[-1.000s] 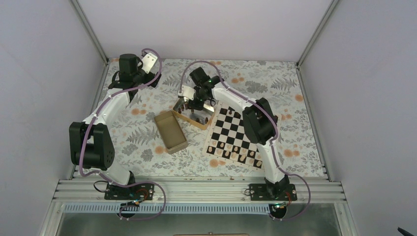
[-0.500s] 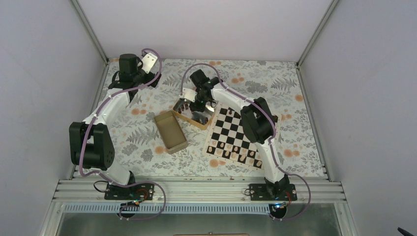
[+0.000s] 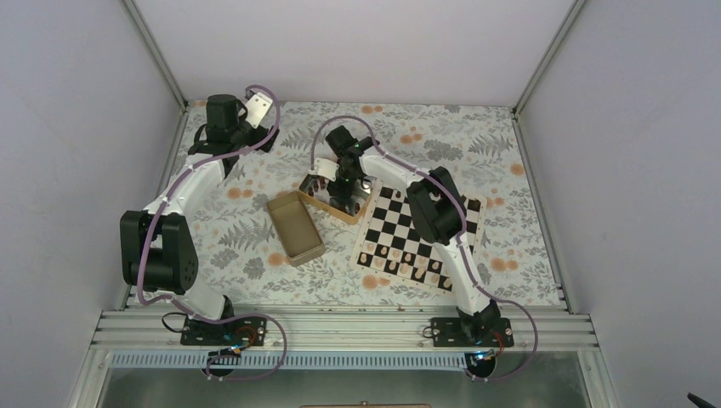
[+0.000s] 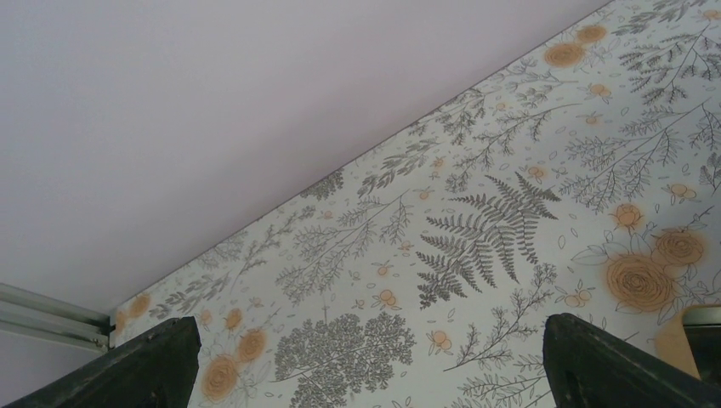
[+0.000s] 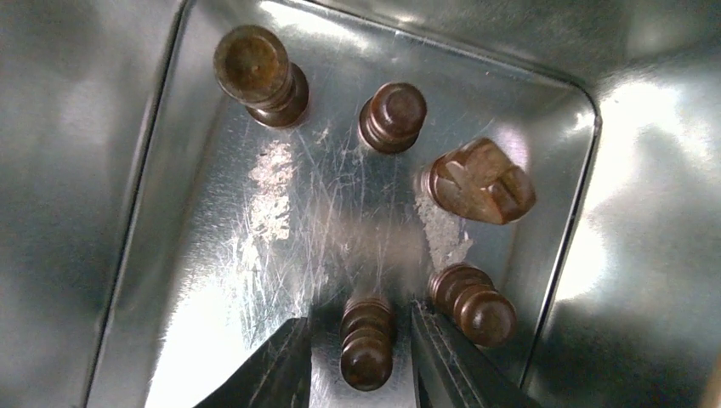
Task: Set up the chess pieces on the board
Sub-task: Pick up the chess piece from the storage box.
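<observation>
Chess pieces (image 5: 393,115), dark brown: five counted inside open tin (image 5: 646,212) with scratched silvery floor. Four standing; fifth (image 5: 482,180) lying on its side close to right wall. Nearest piece (image 5: 366,340) standing between fingers (image 5: 276,370) of right gripper (image 5: 361,374). Jaws part-closed and flanking that piece closely on both sides; actual contact not determinable from wrist view, with dark slivers possibly showing on either side of piece.

Overhead view: right gripper (image 3: 344,183) lowered into same tin (image 3: 333,214), just beside far left corner of board (image 3: 412,223). Board lying askew on right half of table, black and white squares inside light wooden border. Small pieces (image 3: 406,259) lined along its two near rows, colours too small to tell.

Second tin (image 3: 295,228), golden and rectangular, lying open side up just left of first tin, apart from board.

Left gripper (image 4: 367,357): jaws spread to full width, only floral table cover (image 4: 476,246) visible between them. Held above far left part of table beside pale back wall, well apart from board and both tins
</observation>
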You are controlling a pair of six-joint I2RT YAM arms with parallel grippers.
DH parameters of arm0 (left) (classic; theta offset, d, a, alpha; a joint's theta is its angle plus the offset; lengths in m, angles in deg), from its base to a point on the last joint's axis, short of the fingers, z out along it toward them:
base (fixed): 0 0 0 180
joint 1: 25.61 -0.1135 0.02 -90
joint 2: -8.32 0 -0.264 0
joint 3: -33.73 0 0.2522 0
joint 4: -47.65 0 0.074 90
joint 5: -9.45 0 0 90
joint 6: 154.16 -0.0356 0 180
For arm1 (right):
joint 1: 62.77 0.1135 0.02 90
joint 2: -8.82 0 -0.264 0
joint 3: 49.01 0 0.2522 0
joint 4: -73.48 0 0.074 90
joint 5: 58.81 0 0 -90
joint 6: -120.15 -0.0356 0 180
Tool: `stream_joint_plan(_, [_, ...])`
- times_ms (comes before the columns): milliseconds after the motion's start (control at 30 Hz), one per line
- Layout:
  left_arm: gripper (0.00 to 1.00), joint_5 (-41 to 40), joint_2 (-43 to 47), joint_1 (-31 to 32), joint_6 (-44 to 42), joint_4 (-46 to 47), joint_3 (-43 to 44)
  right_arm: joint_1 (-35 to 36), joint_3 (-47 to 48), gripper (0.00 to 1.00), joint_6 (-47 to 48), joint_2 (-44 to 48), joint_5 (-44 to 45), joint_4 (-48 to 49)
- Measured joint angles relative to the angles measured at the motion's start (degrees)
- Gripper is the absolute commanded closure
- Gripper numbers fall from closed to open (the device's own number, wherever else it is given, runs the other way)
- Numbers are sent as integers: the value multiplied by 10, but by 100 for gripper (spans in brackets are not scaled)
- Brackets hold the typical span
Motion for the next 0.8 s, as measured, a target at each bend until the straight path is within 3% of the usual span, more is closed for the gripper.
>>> stream_joint_plan(200, [0, 0, 0, 0, 0, 5, -5, 1, 12, 69, 0, -1, 0, -2])
stream_joint_plan(567, [0, 0, 0, 0, 0, 7, -5, 4, 21, 90, 4, -1, 3, -5])
stream_joint_plan(800, [0, 0, 0, 0, 0, 7, -5, 4, 21, 95, 6, -1, 7, -9])
